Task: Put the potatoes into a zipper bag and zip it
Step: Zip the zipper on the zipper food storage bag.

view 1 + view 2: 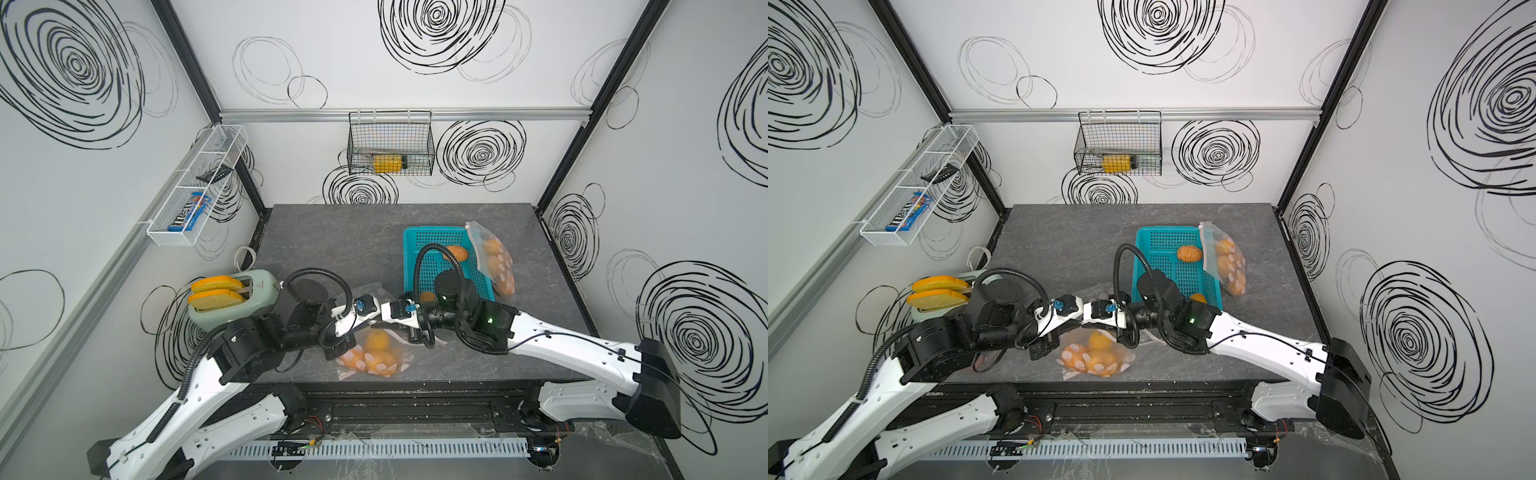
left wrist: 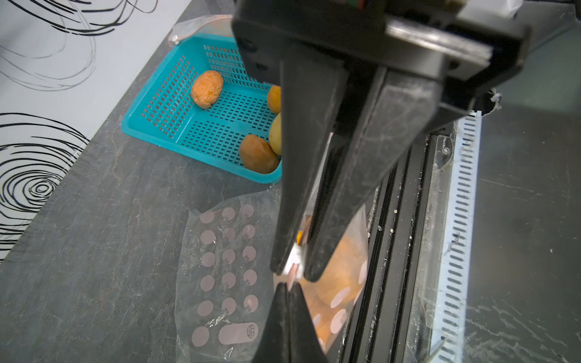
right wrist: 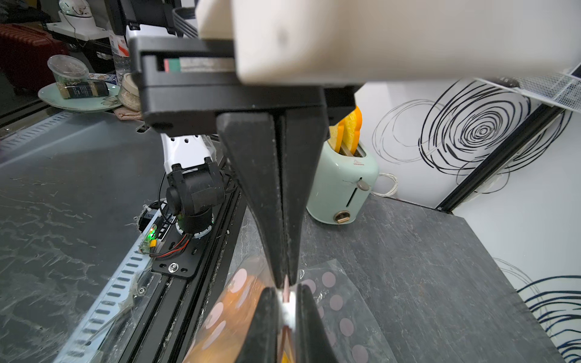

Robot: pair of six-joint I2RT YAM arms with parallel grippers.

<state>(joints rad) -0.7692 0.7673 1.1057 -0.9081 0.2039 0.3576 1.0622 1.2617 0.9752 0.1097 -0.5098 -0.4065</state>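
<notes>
A teal basket (image 1: 432, 243) sits on a grey table (image 1: 332, 237), shown from above. On the robot's side of the basket, near it, lies a clear zipper bag (image 1: 376, 361) printed with pale dots. It holds several orange potatoes (image 1: 377, 341).

Both arms reach in over this bag and meet at its top edge. The left gripper (image 2: 292, 270) is closed, pinching the white strip at the bag's mouth. The right gripper's fingers stand slightly apart around a white piece on the same edge, tip to tip with the left one.

Near the basket's corner, right beside the held bag, an empty bag (image 2: 220, 267) with the same dots lies flat on the table.

Inside the basket are loose potatoes (image 2: 207, 89). One wrinkled orange one lies alone. Others, one of them paler yellow, lie at the basket's end nearest the grippers, partly hidden.

A second filled bag (image 1: 496, 262) of potatoes lies against the basket's side away from the left arm. Well apart from the basket, beyond the left arm, stands a mint-green toaster (image 1: 257, 286). Two toast slices (image 1: 216, 284) stick up out of it.
</notes>
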